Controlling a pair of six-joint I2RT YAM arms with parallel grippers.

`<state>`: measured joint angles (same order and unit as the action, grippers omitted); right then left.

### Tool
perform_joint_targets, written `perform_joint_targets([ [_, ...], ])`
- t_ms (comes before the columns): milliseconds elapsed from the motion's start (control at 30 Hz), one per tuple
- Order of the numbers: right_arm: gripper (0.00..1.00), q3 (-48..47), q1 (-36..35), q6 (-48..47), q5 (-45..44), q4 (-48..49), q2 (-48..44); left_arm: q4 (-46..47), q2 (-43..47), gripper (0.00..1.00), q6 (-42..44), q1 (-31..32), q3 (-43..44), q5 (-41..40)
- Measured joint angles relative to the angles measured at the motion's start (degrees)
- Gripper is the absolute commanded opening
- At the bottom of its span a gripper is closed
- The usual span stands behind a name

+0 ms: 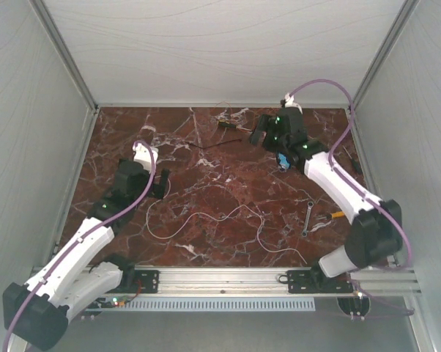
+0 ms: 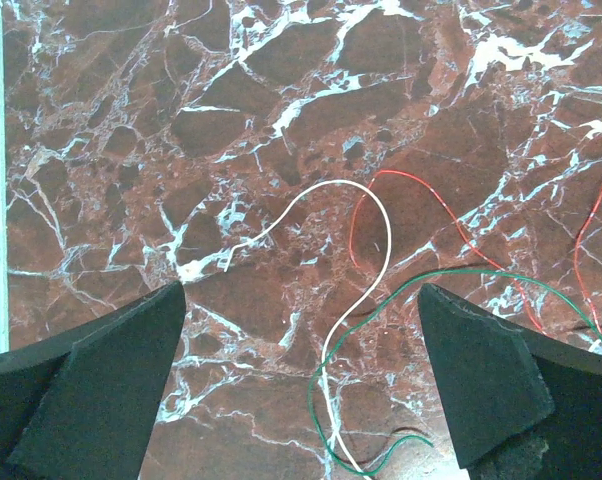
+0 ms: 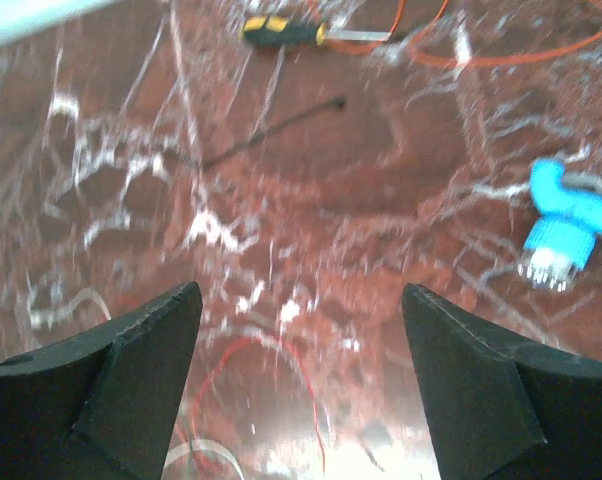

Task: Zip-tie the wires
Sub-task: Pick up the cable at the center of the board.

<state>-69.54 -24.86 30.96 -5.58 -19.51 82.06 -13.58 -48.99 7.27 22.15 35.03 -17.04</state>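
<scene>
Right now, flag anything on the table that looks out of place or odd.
The wires sprawl loose and unbundled across the near middle, while the thin black strip lies apart toward the far side. Stray tools sit around: a screwdriver at the far edge and a wrench toward the right. Nothing looks damaged.

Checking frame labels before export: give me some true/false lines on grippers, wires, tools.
1. The left gripper is open and holds nothing. True.
2. The right gripper is shut on the black zip tie. False: it is open, and the tie lies on the table ahead of it.
3. The wires are cinched into a bundle. False: they sprawl loose.
4. A wrench lies near the right arm. True.
5. A screwdriver stands upright. False: it lies flat.
</scene>
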Motion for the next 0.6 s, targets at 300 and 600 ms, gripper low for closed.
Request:
perform_joint_targets([
  [300, 0.78, -5.7, 10.1, 10.8, 0.5, 11.3, 16.5, 0.2, 0.4, 1.00, -0.6, 0.0, 0.0, 3.0],
  [600, 0.73, -10.6, 23.4, 18.4, 10.5, 17.2, 30.4, 0.2, 0.7, 1.00, -0.9, 0.0, -0.3, 5.4],
])
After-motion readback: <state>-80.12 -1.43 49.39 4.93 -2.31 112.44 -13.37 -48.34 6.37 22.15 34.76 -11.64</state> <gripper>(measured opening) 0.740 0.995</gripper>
